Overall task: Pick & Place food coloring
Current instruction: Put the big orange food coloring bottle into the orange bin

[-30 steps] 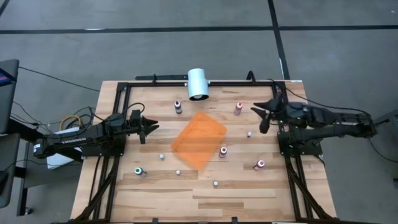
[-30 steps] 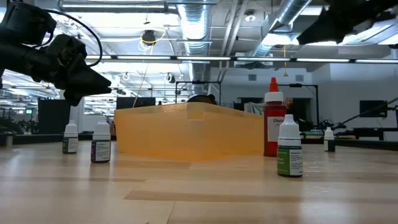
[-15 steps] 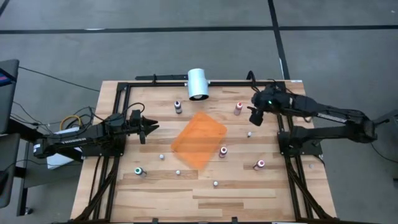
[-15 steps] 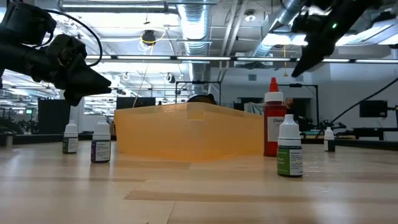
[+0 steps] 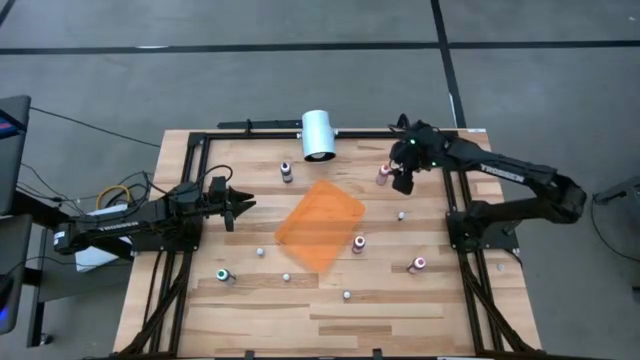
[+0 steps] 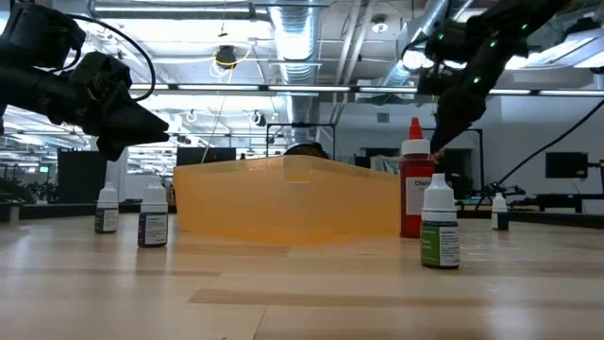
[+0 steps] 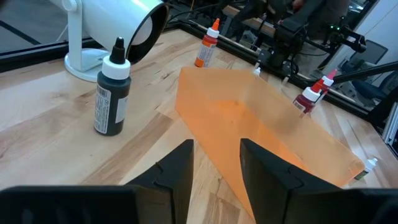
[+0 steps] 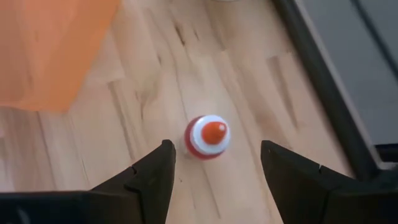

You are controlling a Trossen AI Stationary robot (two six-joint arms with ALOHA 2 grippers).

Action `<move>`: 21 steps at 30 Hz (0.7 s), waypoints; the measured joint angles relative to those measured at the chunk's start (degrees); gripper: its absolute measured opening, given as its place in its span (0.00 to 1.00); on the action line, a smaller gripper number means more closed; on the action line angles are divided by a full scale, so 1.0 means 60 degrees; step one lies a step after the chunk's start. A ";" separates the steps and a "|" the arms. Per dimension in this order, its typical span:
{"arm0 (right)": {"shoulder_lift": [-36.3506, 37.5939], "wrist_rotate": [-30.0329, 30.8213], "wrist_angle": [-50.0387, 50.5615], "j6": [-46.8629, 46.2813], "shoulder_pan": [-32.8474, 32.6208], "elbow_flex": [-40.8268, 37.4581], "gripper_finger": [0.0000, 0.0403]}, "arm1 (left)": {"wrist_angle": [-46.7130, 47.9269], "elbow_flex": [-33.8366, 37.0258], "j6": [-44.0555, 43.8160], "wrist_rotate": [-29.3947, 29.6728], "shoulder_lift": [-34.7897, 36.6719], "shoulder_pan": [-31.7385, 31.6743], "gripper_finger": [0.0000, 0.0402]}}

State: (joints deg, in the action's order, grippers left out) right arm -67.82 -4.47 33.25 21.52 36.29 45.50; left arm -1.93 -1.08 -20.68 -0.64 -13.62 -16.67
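Right wrist view: open, empty right tool (image 8: 214, 171) above red-tipped, white-collared bottle (image 8: 208, 137).

In the high view the right gripper (image 5: 402, 180) covers part of the red-topped bottle (image 5: 384, 173) at the orange sheet's (image 5: 320, 224) two o'clock. Small pale specks (image 5: 286, 277) on the table (image 5: 250, 310) (caps, perhaps) are too small to identify.

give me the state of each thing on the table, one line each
right gripper: open, above the red-topped bottle
red-topped bottle: upright, not gripped
left gripper: part open, empty, by the table's left side
orange container: lying between the arms
black-topped bottle: upright
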 joint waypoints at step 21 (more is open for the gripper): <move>-0.1627 -0.0264 -0.0965 0.0197 0.0019 0.0000 0.54 | 0.0003 0.0000 -0.0004 0.0000 -0.0001 -0.0003 0.30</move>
State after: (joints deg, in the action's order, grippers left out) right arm -77.58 -6.06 27.46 22.70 36.40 45.50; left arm -1.91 -1.08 -20.71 -0.64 -13.63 -16.69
